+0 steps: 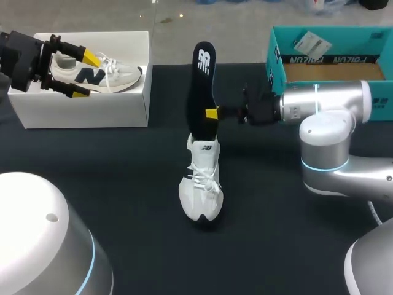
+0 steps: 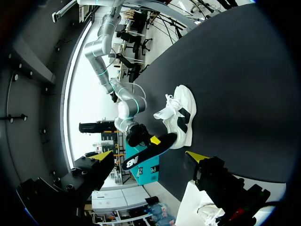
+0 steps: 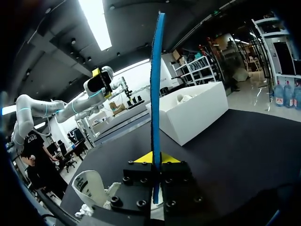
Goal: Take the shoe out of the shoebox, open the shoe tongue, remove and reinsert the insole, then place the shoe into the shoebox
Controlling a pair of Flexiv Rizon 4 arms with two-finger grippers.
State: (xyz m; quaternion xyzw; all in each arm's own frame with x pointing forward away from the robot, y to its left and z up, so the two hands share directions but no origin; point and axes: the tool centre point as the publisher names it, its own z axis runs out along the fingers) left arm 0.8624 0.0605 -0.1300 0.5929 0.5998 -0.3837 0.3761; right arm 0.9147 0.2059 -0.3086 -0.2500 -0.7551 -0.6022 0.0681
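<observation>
A white shoe (image 1: 200, 192) stands on the black table, toe toward the front edge. A black insole (image 1: 203, 86) rises upright from its heel opening, and my right gripper (image 1: 212, 114) is shut on the insole's lower part. In the right wrist view the insole (image 3: 156, 89) shows edge-on between the yellow tips (image 3: 153, 158), with the shoe (image 3: 93, 187) below. My left gripper (image 1: 86, 75) hangs open over the white shoebox (image 1: 86, 110) at the back left. From the left wrist, the shoe (image 2: 181, 117) and insole (image 2: 143, 154) lie ahead of my open left gripper (image 2: 148, 156).
A second white sneaker with navy marks (image 1: 107, 75) lies inside the white shoebox. A teal cardboard box (image 1: 288, 70) stands at the back right, behind my right arm (image 1: 331, 104). Bare black table surrounds the shoe.
</observation>
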